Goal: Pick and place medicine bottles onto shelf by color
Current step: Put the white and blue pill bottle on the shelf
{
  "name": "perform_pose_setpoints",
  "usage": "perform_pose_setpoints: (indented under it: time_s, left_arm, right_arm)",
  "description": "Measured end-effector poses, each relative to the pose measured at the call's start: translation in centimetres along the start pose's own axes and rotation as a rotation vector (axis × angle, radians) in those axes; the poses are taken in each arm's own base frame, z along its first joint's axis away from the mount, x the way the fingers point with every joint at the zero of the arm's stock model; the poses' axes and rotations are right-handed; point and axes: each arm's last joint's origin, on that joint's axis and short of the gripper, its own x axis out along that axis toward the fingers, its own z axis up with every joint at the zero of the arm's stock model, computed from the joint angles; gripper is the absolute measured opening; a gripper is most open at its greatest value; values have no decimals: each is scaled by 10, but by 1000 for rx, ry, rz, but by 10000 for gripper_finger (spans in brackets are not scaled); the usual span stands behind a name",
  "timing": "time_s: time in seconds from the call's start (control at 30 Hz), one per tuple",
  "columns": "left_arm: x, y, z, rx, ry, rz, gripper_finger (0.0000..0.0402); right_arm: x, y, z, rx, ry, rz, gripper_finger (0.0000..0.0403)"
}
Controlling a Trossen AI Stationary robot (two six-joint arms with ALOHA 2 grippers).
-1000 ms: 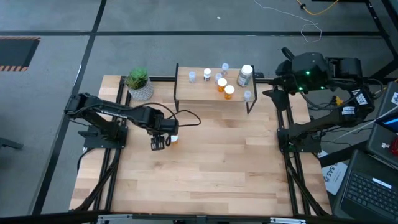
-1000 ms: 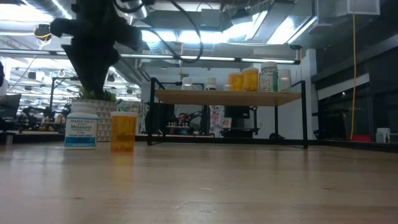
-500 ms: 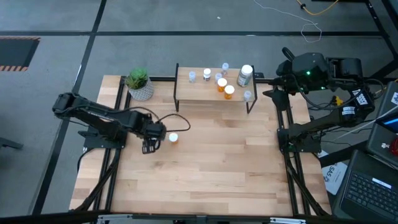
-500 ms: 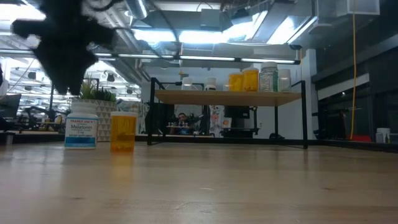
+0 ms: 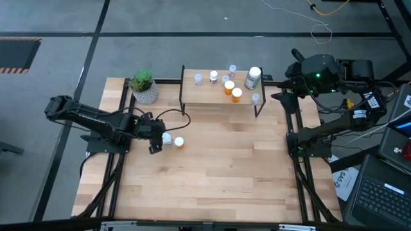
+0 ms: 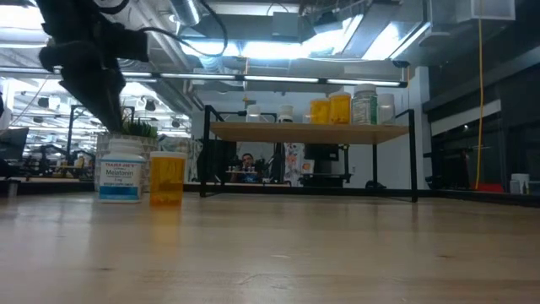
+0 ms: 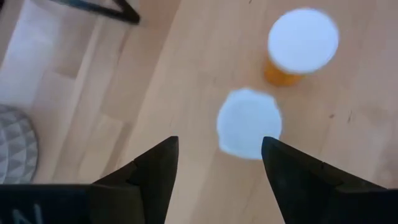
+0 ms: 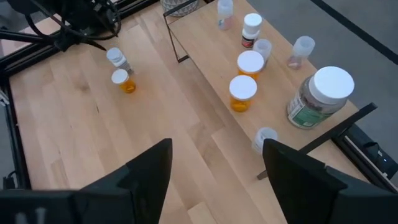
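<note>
A white bottle with a white cap (image 5: 166, 138) and an orange bottle with a white cap (image 5: 179, 142) stand side by side on the tabletop, left of centre. They also show in the low view, the white bottle (image 6: 121, 171) and the orange bottle (image 6: 167, 176). My left gripper (image 7: 217, 158) is open just on the table's left side of the white bottle (image 7: 249, 121), fingers apart and short of its cap. The shelf (image 5: 192, 95) at the far edge carries two orange bottles (image 5: 232, 90), a larger greenish bottle (image 5: 253, 77) and several small pale ones. My right gripper (image 8: 214, 162) is open, raised at the table's far right.
A green plant in a white pot (image 5: 143, 86) stands at the far left beside the shelf. The table's near half is bare wood (image 5: 218, 179). A laptop and cables lie off the table's right edge (image 5: 385, 186).
My left gripper has drawn back toward the table's left edge, from above the white bottle to the left of it. The white bottle has slid a little toward the orange bottle. The orange bottle has stayed in place.
</note>
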Motion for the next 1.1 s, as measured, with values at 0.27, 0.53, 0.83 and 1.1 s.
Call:
perform_pose_setpoints:
  time_s: [0.27,0.53,0.83,1.1]
  left_arm:
    - [1,-2,4,39,-33,-3,227]
    - [2,-4,5,31,-30,-48,227]
    - [2,-4,6,10,-40,-43,228]
    - [2,-2,6,-12,-38,-39,228]
  right_arm:
    - [0,0,0,-4,0,0,251]
    - [0,0,0,-7,0,0,251]
    - [0,0,0,-7,0,0,251]
    - [0,0,0,-6,0,0,251]
